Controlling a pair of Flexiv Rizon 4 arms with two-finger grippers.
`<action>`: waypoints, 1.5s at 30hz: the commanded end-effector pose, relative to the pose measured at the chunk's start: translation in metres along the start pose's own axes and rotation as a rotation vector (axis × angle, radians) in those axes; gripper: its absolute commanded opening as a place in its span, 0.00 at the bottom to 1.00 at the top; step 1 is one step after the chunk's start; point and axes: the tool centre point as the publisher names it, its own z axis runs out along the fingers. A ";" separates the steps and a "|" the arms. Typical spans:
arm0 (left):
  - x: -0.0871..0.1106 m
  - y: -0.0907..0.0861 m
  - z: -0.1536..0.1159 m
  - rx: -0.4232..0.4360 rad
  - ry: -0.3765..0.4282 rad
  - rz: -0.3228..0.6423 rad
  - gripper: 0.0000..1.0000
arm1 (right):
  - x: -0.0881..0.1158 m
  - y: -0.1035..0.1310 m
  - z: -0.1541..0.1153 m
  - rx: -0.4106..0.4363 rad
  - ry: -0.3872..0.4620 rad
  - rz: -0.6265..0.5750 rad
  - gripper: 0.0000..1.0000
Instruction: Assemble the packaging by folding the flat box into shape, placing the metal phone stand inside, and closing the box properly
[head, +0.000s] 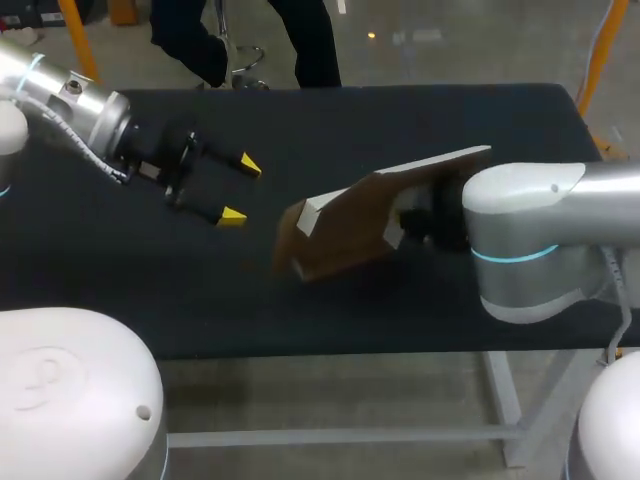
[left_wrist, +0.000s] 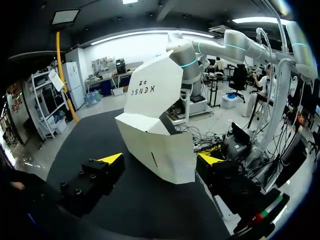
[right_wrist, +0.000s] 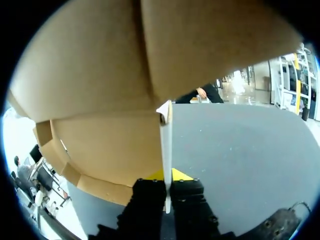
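Between the pinched fingers of the right gripper (right_wrist: 166, 186) sits a box (head: 345, 228) panel, tilted up, likely for folding. The left gripper (head: 241, 189) faces it, fingers wide, empty

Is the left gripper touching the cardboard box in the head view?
No, the left gripper hangs open beside the cardboard box, with bare table showing between them.
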 end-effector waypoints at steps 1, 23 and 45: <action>0.005 0.001 -0.004 -0.034 0.042 -0.022 1.00 | -0.001 0.008 -0.004 0.109 0.103 0.004 0.00; 0.014 0.009 -0.015 -0.076 0.073 -0.073 1.00 | 0.000 0.010 -0.007 0.222 0.143 0.051 0.00; 0.014 0.038 -0.016 -0.307 -0.041 -0.017 1.00 | -0.023 -0.005 -0.016 0.596 0.114 0.144 0.00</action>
